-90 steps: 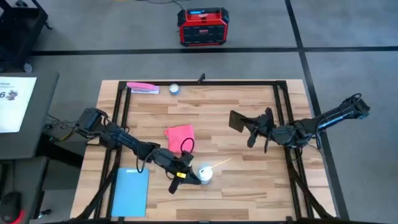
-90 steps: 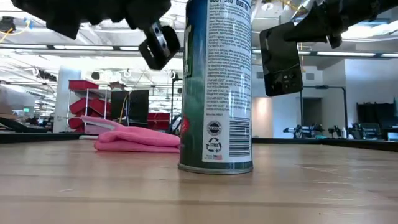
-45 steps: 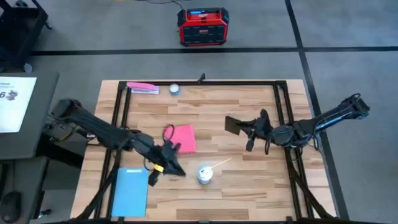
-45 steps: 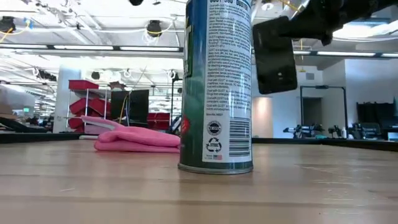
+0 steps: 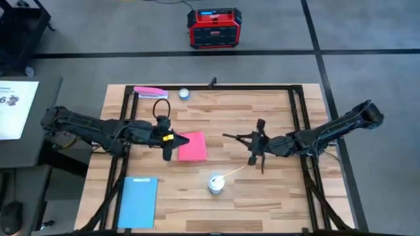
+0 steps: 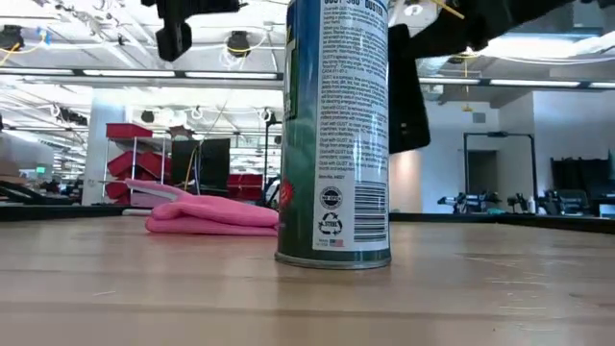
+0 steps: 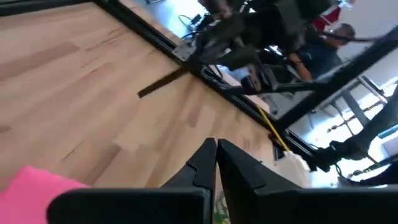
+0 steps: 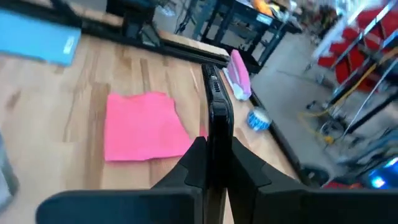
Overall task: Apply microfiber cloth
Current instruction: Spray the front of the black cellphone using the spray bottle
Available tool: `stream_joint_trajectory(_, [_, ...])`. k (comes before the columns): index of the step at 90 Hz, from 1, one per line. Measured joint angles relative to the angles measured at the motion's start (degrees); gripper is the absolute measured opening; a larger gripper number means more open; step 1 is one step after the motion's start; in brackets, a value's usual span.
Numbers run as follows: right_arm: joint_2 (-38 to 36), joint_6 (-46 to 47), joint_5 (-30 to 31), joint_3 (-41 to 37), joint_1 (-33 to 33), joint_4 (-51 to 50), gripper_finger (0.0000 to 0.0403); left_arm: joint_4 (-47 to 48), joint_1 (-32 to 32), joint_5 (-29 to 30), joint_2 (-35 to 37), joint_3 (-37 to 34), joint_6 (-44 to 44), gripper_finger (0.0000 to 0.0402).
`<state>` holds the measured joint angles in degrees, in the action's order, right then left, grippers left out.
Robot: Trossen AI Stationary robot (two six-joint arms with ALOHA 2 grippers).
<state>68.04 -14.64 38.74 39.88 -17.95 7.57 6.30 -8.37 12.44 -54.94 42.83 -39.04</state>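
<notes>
In the high view, the microfiber cloth (image 5: 192, 145) is seen lying flat near the middle of the wooden worktop (image 5: 275, 196). The left gripper (image 5: 170, 145) is held just beside the cloth's left edge. The right gripper (image 5: 252, 145) is placed right of centre, and a black phone (image 5: 243, 137) is clamped edge-on between its fingers. A spray can (image 5: 216, 184) stands nearer the front edge, a light-blue sheet (image 5: 137, 202) lies at the front-left corner, and a pink strip (image 5: 150, 92) and a small tape roll (image 5: 184, 94) are found by the back edge.

In the low view, the can (image 6: 332, 135) fills the foreground, the folded cloth (image 6: 213, 214) rests on the worktop behind it, and the phone (image 6: 406, 91) is held above the surface.

In the left wrist view, the fingers (image 7: 202, 163) are pressed together with nothing between them, and a corner of the cloth (image 7: 28, 186) is visible.

In the right wrist view, the phone (image 8: 217, 130) is gripped upright on its edge, with the cloth (image 8: 143, 126) lying beyond it.
</notes>
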Motion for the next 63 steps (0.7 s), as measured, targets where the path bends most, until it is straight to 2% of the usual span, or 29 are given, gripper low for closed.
stream_joint_trajectory(19, [5.05,-10.32,0.2,5.87,-0.05,-5.15,0.0017,0.24,4.2,-1.06,-0.77,-0.02,-2.26,0.0])
stream_joint_trajectory(32, [9.41,-15.99,0.89,10.38,-0.42,-10.53,0.0017,-0.95,8.26,-6.4,-1.32,-0.02,-4.04,0.0])
stream_joint_trajectory(48, [14.25,-21.25,6.45,15.54,-3.06,-16.78,0.0017,-1.18,13.3,-13.28,-2.68,0.02,-7.55,0.0])
stream_joint_trajectory(63, [16.43,-22.74,6.63,18.05,-5.54,-18.85,0.0017,-1.49,17.65,-20.32,-4.78,0.02,-9.56,0.0015])
